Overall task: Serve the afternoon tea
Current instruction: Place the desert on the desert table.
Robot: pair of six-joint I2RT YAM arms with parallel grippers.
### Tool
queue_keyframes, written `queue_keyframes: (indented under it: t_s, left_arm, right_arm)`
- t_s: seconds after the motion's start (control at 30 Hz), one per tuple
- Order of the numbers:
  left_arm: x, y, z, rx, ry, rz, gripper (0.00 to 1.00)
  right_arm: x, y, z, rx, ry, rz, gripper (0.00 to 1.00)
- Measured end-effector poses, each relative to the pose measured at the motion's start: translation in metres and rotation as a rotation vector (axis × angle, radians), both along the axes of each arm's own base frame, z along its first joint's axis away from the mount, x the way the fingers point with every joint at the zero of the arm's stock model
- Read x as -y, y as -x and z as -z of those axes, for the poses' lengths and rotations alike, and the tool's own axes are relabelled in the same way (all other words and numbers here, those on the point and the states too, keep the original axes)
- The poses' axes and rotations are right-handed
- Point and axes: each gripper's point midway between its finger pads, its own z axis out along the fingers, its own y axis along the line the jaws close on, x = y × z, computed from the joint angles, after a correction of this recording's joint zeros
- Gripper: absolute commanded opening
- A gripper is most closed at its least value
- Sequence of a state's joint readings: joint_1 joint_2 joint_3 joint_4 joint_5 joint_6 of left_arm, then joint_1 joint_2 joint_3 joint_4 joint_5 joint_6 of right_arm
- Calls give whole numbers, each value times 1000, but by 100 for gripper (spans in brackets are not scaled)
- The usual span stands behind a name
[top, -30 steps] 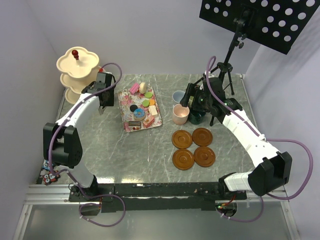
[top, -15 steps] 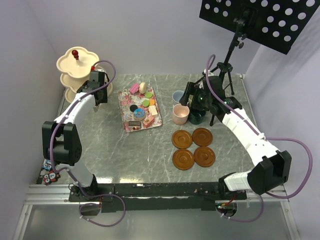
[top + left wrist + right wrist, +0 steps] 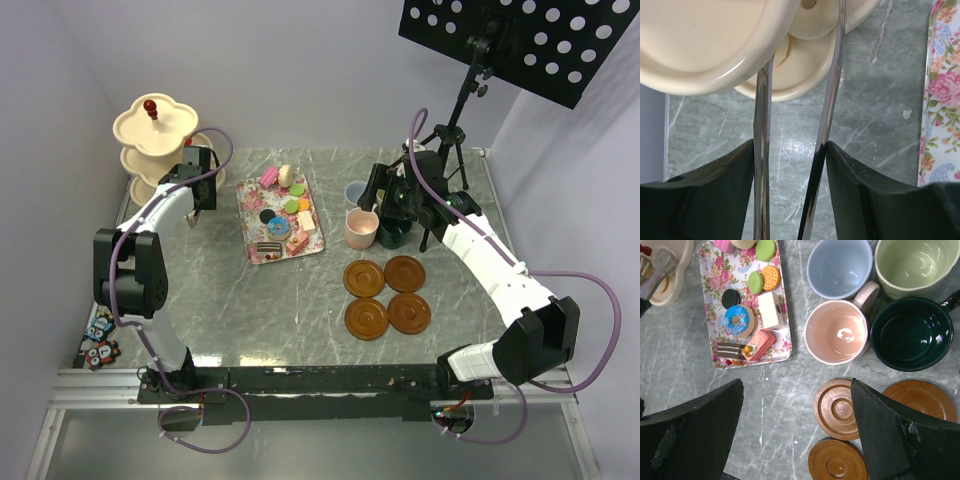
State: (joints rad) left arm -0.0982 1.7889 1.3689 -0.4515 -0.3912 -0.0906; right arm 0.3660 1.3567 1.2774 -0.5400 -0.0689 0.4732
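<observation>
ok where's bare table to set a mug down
Widest bare marble: near side of the floral tray, between left arm and saucers. Thin strip between saucers and near edge. Crowded: the mugs bunched by the right end effector, and the stand, where the left end effector holds tongs.

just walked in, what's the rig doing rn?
Left tool grips the metal tongs, their tips up at the cream three-tier stand; whether they carry a cake is hidden. Right tool hangs open above the four mugs and four brown saucers. Toy cakes lie on the floral tray; no mug is on a saucer yet.
</observation>
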Motion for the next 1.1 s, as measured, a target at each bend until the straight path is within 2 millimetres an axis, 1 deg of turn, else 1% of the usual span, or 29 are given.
queue_keyframes:
  t_s: [0.23,0.4,0.53,0.67,0.87,1.1]
  left_arm:
    - [0,-1,-1,7,1,-1,66]
    - [0,-2,-1,11,1,0,60]
    - [0,-3,-4,22,5,-2,59]
    - [0,1,-12,40,7,-2,59]
    - [0,11,-32,85,14,1,62]
    - [0,18,-37,92,21,6,64]
  right_arm:
    - [0,0,0,-1,-1,-1,94]
    - [0,0,0,-2,-2,-2,94]
    - [-1,0,0,-2,-2,-2,94]
    - [-1,0,0,-2,-2,-2,94]
    - [-1,0,0,-2,-3,-2,94]
    - [-1,0,0,-4,-8,-3,94]
